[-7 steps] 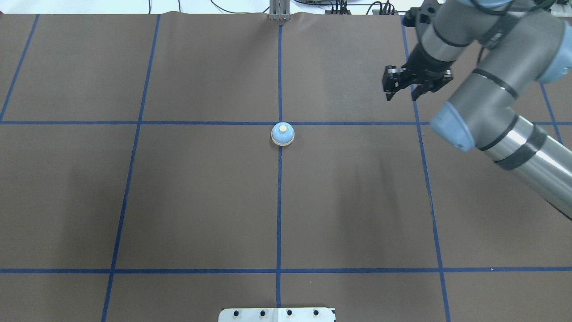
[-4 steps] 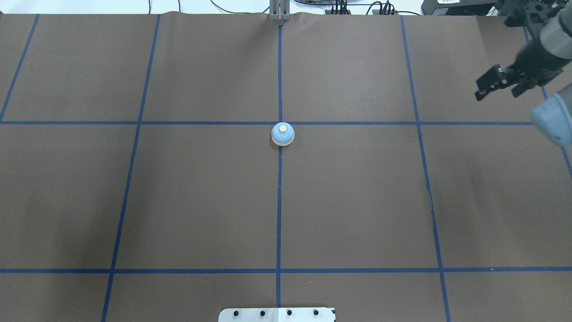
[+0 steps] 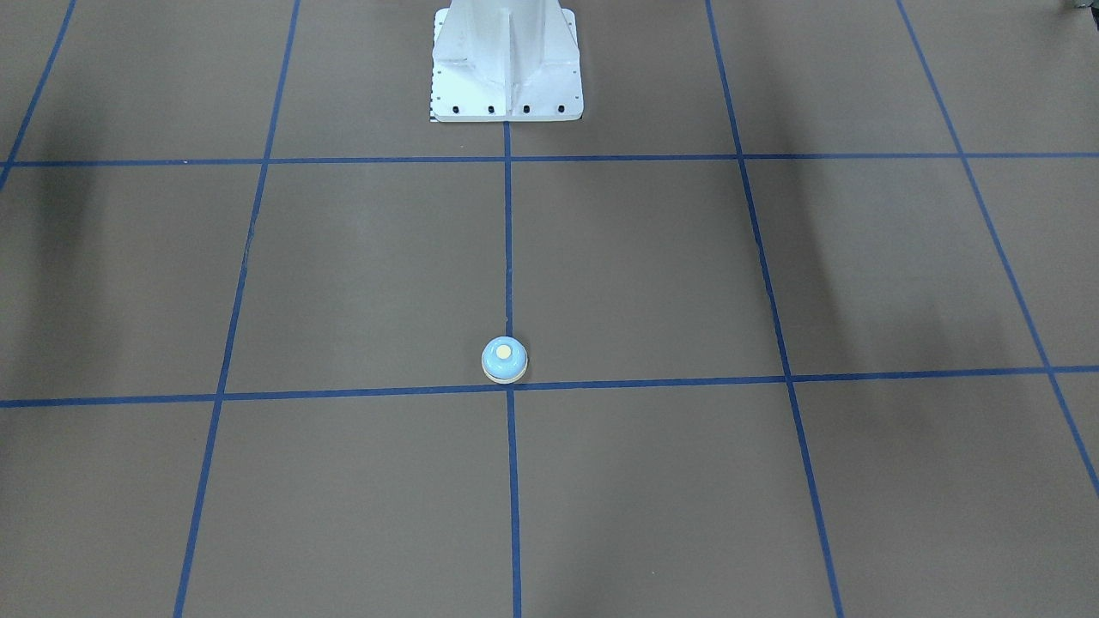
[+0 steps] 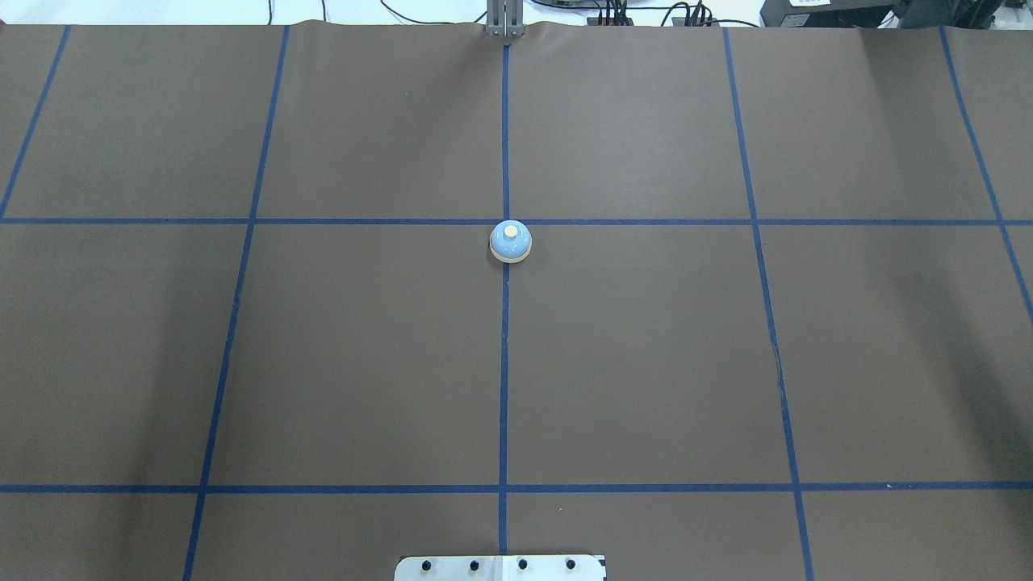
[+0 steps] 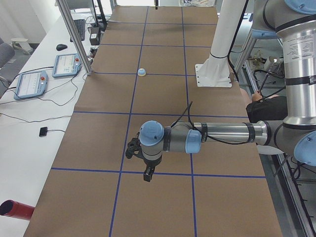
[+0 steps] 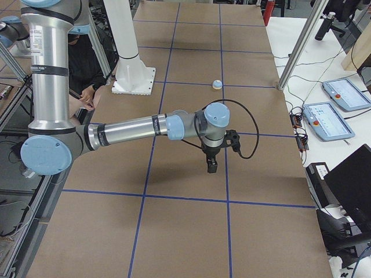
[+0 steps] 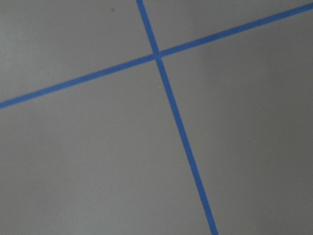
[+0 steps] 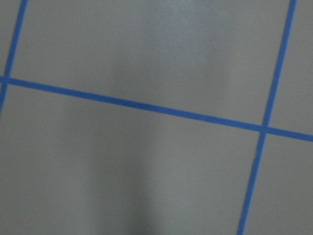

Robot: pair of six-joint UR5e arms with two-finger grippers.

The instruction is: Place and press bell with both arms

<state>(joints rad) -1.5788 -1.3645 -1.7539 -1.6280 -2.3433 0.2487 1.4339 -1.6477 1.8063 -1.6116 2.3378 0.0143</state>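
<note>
- The bell (image 4: 511,241) stands upright mid-surface (image 4: 646,363), just on the robot's side of a blue tape crossing (image 4: 506,221), with nothing touching it.
- It is probably light, rigid and smooth. The dome may slip, so take hold low, across the base ring.
- The left gripper (image 5: 147,175) and right gripper (image 6: 211,166) hang well apart from the bell. Both stand wide open.

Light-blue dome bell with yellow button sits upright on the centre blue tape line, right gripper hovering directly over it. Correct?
Not the gripper part. The light-blue dome bell sits upright on the centre blue tape line, but nothing hovers over it; the exterior right view shows the black right gripper far off from it.
</note>
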